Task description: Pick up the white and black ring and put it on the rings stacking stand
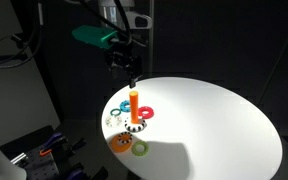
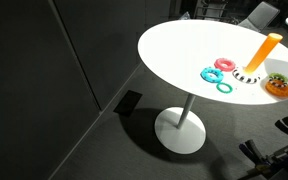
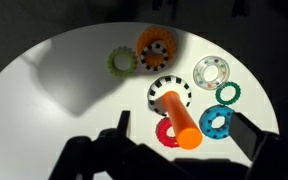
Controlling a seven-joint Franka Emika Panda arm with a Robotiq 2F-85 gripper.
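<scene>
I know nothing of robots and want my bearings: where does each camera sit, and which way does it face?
An exterior view: beside the white table, slightly above it; the gripper hangs over the rings stacking stand.
An exterior view: high, farther off, looking down on the white table and floor; no robot part visible.
Wrist view: on the arm, looking straight down; dark fingers at the bottom.
Shared: the white and black ring around that stand.

black-and-white ring [image 3: 159, 88], orange peg [image 3: 181, 122], white table [image 3: 64, 70]
</scene>
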